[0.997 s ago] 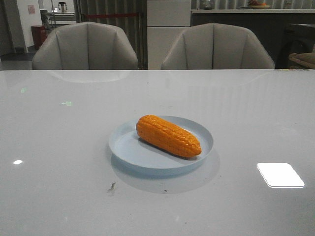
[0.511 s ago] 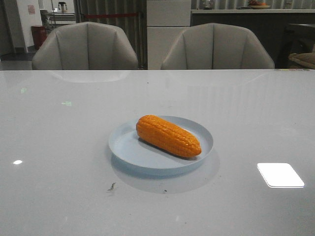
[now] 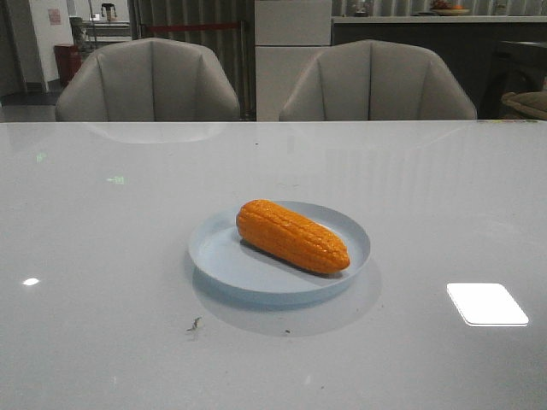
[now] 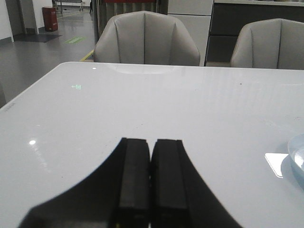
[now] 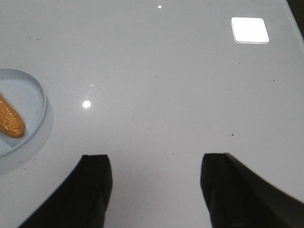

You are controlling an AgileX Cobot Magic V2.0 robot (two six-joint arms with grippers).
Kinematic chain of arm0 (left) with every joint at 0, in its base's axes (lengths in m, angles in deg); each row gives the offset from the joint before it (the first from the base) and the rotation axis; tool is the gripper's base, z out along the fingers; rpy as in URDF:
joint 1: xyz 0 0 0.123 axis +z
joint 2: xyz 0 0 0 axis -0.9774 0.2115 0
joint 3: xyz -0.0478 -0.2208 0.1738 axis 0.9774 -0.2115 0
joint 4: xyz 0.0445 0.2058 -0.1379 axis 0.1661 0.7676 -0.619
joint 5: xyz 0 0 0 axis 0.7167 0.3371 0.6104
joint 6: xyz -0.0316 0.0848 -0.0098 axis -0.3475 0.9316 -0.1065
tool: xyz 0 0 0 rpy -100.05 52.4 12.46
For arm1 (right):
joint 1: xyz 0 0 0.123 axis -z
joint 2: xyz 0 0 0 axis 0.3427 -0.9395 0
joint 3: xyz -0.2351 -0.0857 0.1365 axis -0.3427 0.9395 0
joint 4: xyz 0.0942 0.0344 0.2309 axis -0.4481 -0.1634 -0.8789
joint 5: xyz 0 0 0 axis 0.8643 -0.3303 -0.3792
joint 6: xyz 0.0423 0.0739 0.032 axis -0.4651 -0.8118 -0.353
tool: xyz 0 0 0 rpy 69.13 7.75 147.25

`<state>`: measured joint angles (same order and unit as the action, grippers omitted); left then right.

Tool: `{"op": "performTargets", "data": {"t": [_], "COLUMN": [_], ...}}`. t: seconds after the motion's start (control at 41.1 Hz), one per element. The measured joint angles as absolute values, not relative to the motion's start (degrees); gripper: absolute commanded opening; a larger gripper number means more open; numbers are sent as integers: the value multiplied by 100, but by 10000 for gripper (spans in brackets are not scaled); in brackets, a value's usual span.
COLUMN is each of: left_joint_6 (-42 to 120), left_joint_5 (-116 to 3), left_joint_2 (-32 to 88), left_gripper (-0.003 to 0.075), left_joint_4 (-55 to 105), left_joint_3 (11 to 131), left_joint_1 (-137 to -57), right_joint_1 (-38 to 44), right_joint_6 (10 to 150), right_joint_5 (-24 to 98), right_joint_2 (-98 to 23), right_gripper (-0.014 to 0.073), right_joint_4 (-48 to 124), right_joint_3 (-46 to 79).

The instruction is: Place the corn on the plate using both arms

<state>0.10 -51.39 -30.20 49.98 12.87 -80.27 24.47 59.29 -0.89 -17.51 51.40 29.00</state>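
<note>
the corn (image 3: 292, 237) lies inside the plate (image 3: 217, 259), flat on its side and set on a slant: its blunt end sits toward the far left part of the rim, its tapered end toward the near right part. it fills most of the plate's width and nothing is touching it. the plate itself is pale blue and glossy, resting on the white table (image 3: 102, 256) about the middle of the tabletop.

out from the plate, neither arm shows in the front view. the left gripper (image 4: 150, 161) hangs over bare tabletop well away from the plate, with only a sliver of the plate's rim at the edge of its wrist view; its two dark fingers (image 4: 134, 175) are pressed together with nothing between them. the right gripper (image 5: 156, 178) is also apart from the plate, over bare table on the plate's other side; its fingers (image 5: 97, 178) are spread wide and empty, and the corn's tip just peeks in beside the rim there.

beyond the plate, past the far edge of the table, two grey chairs (image 3: 149, 81) stand side by side. a bright square reflection (image 3: 486, 303) sits on the tabletop near the plate.
</note>
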Motion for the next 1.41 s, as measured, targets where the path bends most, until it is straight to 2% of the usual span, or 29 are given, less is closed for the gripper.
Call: {"op": "performTargets", "data": {"t": [0.17, 0.243, 0.365, 0.486, 0.608, 0.656, 1.045, 1.216, 1.41], "left_joint_6": [10, 10, 10, 10, 10, 10, 10, 10, 10], "left_joint_5": [-5139, -5149, -5149, -5149, -5149, -5149, -5149, -5149, -5149], "left_joint_2": [-3020, -3020, -3020, -3020, -3020, -3020, -3020, -3020, -3020], "left_gripper": [94, 94, 94, 94, 94, 94, 94, 94, 94], "left_joint_4": [4994, 4994, 4994, 4994, 4994, 4994, 4994, 4994, 4994], "left_joint_3": [1287, 1287, 1287, 1287, 1287, 1287, 1287, 1287, 1287], "left_joint_1": [-8027, -8027, -8027, -8027, -8027, -8027, -8027, -8027, -8027], "right_joint_1": [2447, 2447, 2373, 2163, 1893, 1814, 1716, 1716, 1716], "right_joint_6": [5929, 5929, 5929, 5929, 5929, 5929, 5929, 5929, 5929], "right_joint_5": [-68, -20, 4, 90, 583, 907, 3861, 4128, 4231], "right_joint_2": [-1751, -1751, -1751, -1715, -1456, -1276, 928, 1988, 2131], "right_gripper": [516, 486, 377, 217, 54, 15, 25, 25, 25], "right_joint_4": [5140, 5103, 4966, 4897, 4875, 4871, 4608, 4575, 4575], "right_joint_3": [2900, 2900, 2900, 2969, 3293, 3501, 6237, 7259, 7887]}}
